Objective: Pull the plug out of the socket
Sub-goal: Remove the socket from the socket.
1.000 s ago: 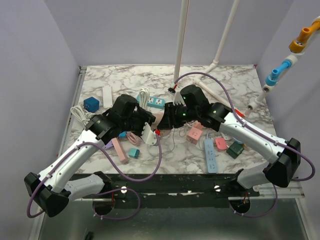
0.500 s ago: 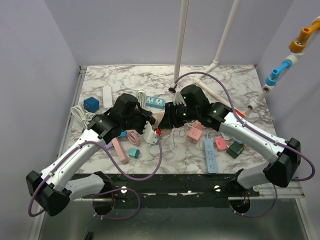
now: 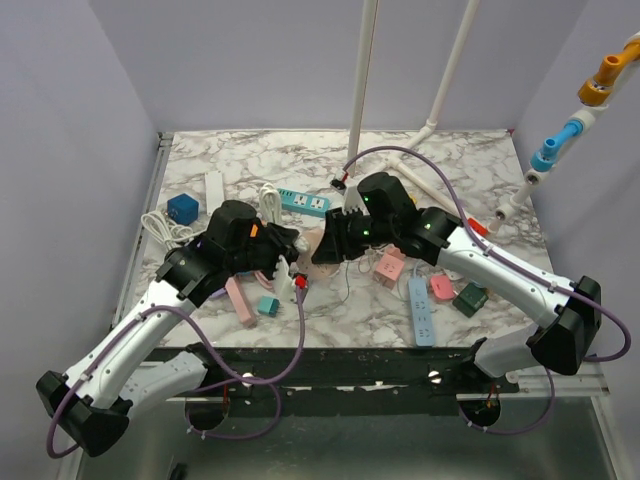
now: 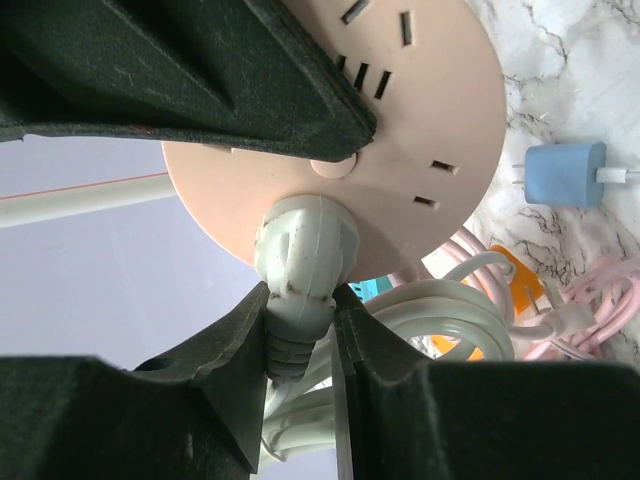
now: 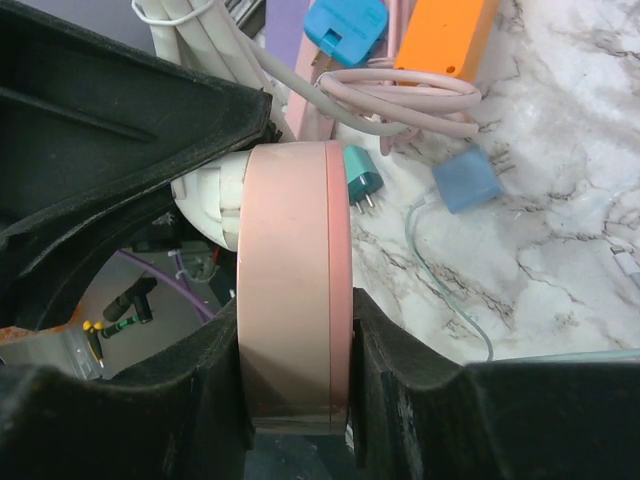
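**Operator:** Which step am I in?

**Observer:** You are in the middle of the pull. In the left wrist view your left pincer (image 4: 298, 345) is pinching the pale plug (image 4: 305, 250) at its neck, where the cord leaves it, with one of its fingers (image 4: 225, 360) on each side. The plug is not yet out. It sits in the face of the round pink socket (image 4: 420, 120), which is held up above the worktop (image 3: 250, 150) at the centre of the top view. On the right of it, your right pincer (image 5: 295, 370) is clamped on the socket's rim.

**Operator:** What does the next move need?

**Observer:** I judge that you must draw the plug straight away from the socket face while the right side holds firm. A grip on the neck could slip.

**Operator:** What is around me?

**Observer:** At the left of the top view there is a blue cube (image 3: 182, 208), then a pink strip (image 3: 240, 300). A blue power strip (image 3: 305, 203) lies above the pincers, and a pale blue strip (image 3: 422, 310) at the lower right. A coil of white cord (image 4: 440, 320) hangs behind your left pincer. It may drag.
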Controlling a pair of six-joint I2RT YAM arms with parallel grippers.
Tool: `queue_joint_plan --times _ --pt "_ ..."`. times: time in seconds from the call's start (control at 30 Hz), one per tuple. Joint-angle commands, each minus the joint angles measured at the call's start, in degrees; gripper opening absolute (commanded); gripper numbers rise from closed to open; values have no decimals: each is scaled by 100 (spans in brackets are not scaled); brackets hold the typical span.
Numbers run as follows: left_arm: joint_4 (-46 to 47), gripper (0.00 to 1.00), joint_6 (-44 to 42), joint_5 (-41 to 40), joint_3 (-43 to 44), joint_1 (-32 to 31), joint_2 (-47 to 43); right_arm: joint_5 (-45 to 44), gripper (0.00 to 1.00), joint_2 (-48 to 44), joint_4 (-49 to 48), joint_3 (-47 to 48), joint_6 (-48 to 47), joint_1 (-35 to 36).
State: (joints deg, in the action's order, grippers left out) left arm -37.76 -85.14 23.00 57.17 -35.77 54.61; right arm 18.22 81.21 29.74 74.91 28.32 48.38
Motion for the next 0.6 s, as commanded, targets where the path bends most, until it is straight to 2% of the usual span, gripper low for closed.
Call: queue_joint_plan --times 0.0,0.17,0.4,0.57 --pt "-246 0 -199 677 33 88 -535 -221 1 38 -95 -107 -215 -122" --pt "-532 0 -259 790 -50 79 -707 -512 1 255 60 -8 -256 -127" --pt "-424 0 -191 949 -116 -116 -815 -821 1 566 258 277 -338 -122" --pt "-369 0 38 1013 33 -150 -787 -1078 1 556 146 41 -342 -127"
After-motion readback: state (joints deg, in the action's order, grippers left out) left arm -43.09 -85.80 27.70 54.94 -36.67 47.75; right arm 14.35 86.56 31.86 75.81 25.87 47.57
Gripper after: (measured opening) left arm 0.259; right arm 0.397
